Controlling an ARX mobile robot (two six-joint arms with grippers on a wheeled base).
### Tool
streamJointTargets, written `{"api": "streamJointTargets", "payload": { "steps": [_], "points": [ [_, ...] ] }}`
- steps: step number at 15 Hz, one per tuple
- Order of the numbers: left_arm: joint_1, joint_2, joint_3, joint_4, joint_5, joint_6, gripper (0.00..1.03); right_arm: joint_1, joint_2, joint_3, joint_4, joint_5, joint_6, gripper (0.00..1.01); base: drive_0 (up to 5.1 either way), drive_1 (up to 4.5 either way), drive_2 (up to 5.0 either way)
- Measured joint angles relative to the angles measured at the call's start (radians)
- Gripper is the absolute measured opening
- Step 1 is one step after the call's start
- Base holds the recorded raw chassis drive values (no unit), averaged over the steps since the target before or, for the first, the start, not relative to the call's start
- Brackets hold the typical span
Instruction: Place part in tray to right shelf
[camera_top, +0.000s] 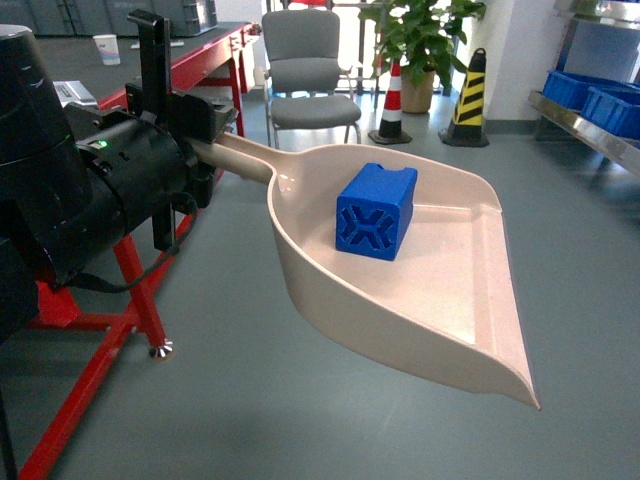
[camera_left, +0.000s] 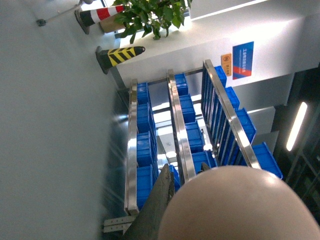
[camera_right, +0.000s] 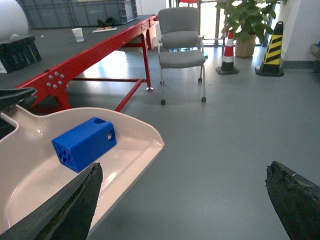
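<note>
Held out over bare grey floor (camera_top: 300, 420) by its long handle: the beige tray (camera_top: 440, 300), gripped at the handle end by the left gripper (camera_top: 205, 125), closed on it as far as the head view shows, though the fingertips themselves sit hidden behind the black wrist housing. Resting inside the tray toward its back wall, clear of both raised side walls and well back from the flat front lip: the blue part (camera_top: 376, 211), X-ribbed end facing the camera, upright on the tray floor. Seen again from the right wrist view with the part (camera_right: 85, 143) lying near the tray's (camera_right: 135, 150) middle, a strip of bare tray floor between it and the near rim. Spread wide and holding nothing: the right gripper (camera_right: 182, 200), its two dark fingers (camera_right: 75, 210) framing open floor beyond the tray's edge. Off to the left, a red-framed workbench (camera_top: 110, 290) just beside the arm. Farther back, a grey chair (camera_top: 310, 75), two striped cones (camera_top: 468, 100) and a potted plant (camera_top: 425, 40). At the right edge, the right shelf (camera_top: 590, 125) carrying blue crates (camera_top: 600, 100), well apart from the tray lip across unobstructed floor. In the left wrist view, the same shelf (camera_left: 177, 125) beyond the rounded tray handle (camera_left: 235, 205).
</note>
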Motion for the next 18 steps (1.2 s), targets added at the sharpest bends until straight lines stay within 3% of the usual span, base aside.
{"api": "streamJointTargets", "payload": {
  "steps": [11,18],
  "points": [
    [0.0,0.0,0.0,0.003,-0.002,0.0,0.12,0.0,0.0,0.0,-0.007,0.0,0.0,0.98,0.1,4.28,-4.0],
    [0.004,0.0,0.004,0.005,-0.004,0.0,0.12,0.0,0.0,0.0,-0.004,-0.004,0.0,0.98,-1.1,-1.12,-1.1]
  ]
}}
